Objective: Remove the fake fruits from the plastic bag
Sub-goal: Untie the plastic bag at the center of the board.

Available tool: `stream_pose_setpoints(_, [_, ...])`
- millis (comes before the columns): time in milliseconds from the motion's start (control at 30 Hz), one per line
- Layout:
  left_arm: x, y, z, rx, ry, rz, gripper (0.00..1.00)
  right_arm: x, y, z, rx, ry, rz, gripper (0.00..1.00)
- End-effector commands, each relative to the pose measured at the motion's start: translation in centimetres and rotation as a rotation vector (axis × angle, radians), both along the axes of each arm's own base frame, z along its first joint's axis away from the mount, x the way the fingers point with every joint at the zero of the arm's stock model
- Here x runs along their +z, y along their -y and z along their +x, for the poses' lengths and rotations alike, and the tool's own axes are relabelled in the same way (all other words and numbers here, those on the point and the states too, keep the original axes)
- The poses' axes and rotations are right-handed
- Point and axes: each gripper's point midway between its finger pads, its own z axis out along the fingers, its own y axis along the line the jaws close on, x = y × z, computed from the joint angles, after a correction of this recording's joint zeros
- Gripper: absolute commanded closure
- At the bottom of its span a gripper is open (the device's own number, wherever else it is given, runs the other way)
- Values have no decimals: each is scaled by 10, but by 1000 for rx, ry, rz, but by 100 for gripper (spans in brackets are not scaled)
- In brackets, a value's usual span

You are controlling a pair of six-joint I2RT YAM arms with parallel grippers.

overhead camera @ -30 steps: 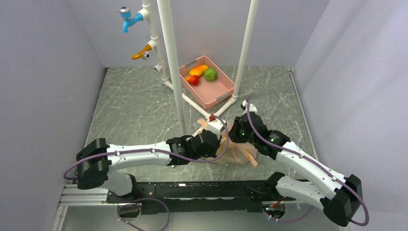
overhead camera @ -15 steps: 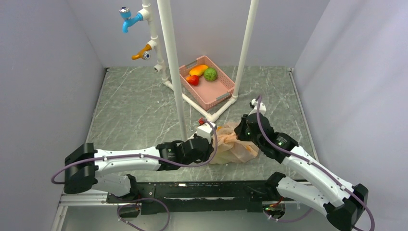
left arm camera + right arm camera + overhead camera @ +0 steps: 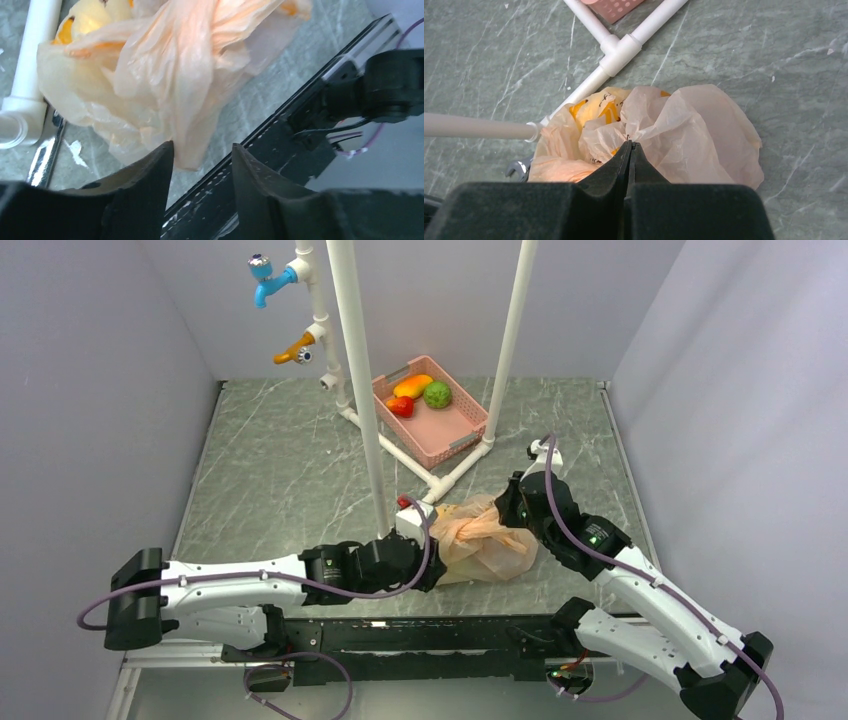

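Your right gripper (image 3: 629, 145) is pinched tight, a peak of the plastic bag (image 3: 704, 135) seemingly nipped at its tips. Your left gripper (image 3: 200, 150) stands agape, a twisted fold hanging at the gap. The bag lies on the table (image 3: 280, 460) between them, beside the white pipe frame (image 3: 619, 55) — thin, limp, probably slippery. One of the fake fruits (image 3: 594, 107) shows yellow through it. Take bunched folds — a single skin may tear.

The plastic bag (image 3: 480, 545) is thin, crinkled, translucent peach-beige film. It lies bunched and bulging on the desk, right of centre towards the near edge, just near of the white pipe frame's foot. Its upper folds are gathered into a twisted peak. A yellow-orange patch (image 3: 594, 107) shows at its far-left side, perhaps one of the fake fruits, its outline too veiled to tell.
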Motion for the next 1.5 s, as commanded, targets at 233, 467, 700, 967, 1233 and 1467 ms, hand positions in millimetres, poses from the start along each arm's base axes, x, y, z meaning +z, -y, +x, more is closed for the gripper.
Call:
stream_pose_setpoints(233, [77, 31, 31, -16, 194, 111, 36, 20, -11, -3, 74, 37, 48, 100])
stream_pose_setpoints(467, [66, 39, 57, -13, 196, 295, 41, 20, -10, -6, 78, 33, 47, 100])
stream_pose_setpoints(700, [50, 29, 61, 5, 208, 343, 46, 20, -9, -5, 75, 37, 39, 100])
stream_pose_setpoints(967, [29, 42, 74, -17, 181, 366, 57, 24, -9, -4, 80, 33, 28, 100])
stream_pose_setpoints(1233, [33, 13, 84, 119, 203, 395, 100, 29, 2, -4, 25, 59, 38, 100])
stream_pose_setpoints(1467, [37, -16, 60, 210, 175, 105, 100, 35, 68, -3, -385, 66, 51, 100])
